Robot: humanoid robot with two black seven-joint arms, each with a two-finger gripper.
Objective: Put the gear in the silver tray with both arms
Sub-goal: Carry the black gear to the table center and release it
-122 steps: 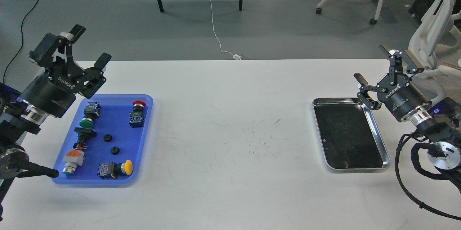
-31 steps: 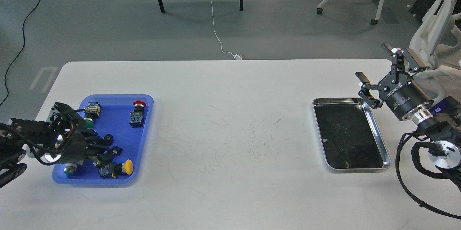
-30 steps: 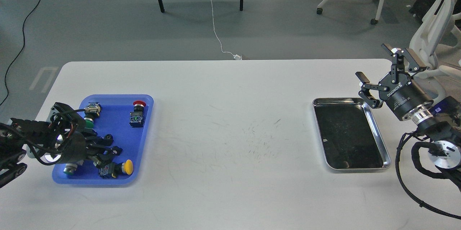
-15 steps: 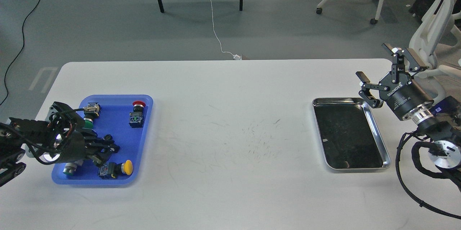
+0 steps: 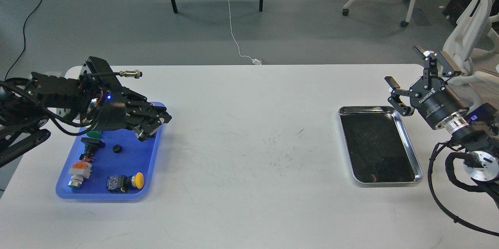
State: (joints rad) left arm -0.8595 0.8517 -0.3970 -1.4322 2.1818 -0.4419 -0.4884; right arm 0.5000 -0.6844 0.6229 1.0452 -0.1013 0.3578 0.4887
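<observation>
**Left arm raised over the blue tray, right arm waiting by the silver tray**

The left gripper (image 5: pixel 158 122) sits above the far right corner of the blue tray (image 5: pixel 62 190), pointing toward the table's middle. Its black fingers are drawn close together, but they blur into one dark mass; whether a gear is pinched between them cannot be told from this view. A blue light glows on the wrist behind it, and a cable with a metal plug juts out above the arm.

In the blue tray, one small black gear (image 5: pixel 116 149) lies on the bare floor near the middle. Near it, to the left, lies a black push-button switch (image 5: pixel 90 145), with a green button cap (image 5: pixel 93 134) just beyond it, partly under the arm. Toward the near edge lie a white and orange switch (image 5: pixel 78 173) at the left and a yellow-capped push button (image 5: pixel 126 181) at the right, apart from each other.

The silver tray (image 5: pixel 414 151) lies well apart on the right side of the white table (image 5: pixel 249 155), its dark bottom bare. The right gripper (image 5: pixel 407 71) hangs just beyond the tray's far right corner, its two fingers spread wide and holding nothing. White lettering shows on its body.
</observation>
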